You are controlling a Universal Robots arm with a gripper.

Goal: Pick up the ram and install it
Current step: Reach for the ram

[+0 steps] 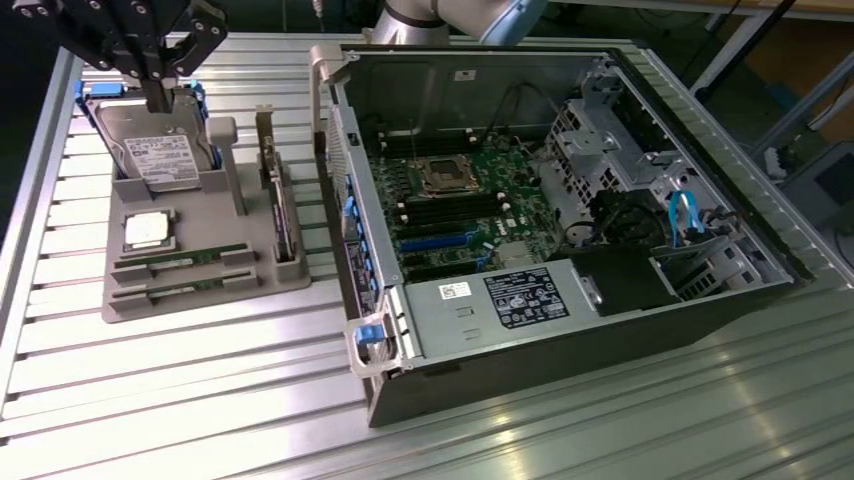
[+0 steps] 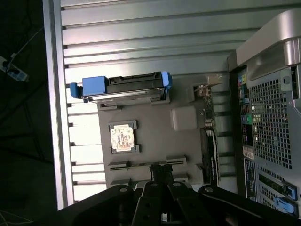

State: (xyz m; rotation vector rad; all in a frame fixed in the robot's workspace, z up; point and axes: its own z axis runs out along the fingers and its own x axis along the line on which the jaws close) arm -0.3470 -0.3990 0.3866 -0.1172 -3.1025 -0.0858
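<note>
Ribbed aluminium table (image 1: 160,400) carried everything. Open computer case (image 1: 561,200) lay on its side at exterior view's right. Grey parts tray (image 1: 214,305) sat beside it, holding hard drive (image 1: 160,150) and processor chip (image 1: 147,230). Gripper (image 1: 160,100) hung above hard drive, fingers closed together. Two ram sticks (image 1: 180,262) lay in tray slots just beside processor chip, apart from gripper.

Bright light, seems from above. Strong white glare on metal desk (image 1: 160,370) slats near edge at exterior view's left; stripes washed out. Inside of computer case (image 1: 534,200) darker, shadowed. Wrist view: chip (image 2: 123,138) blown out white, tool (image 2: 162,175) dark, black past desk edge.
</note>
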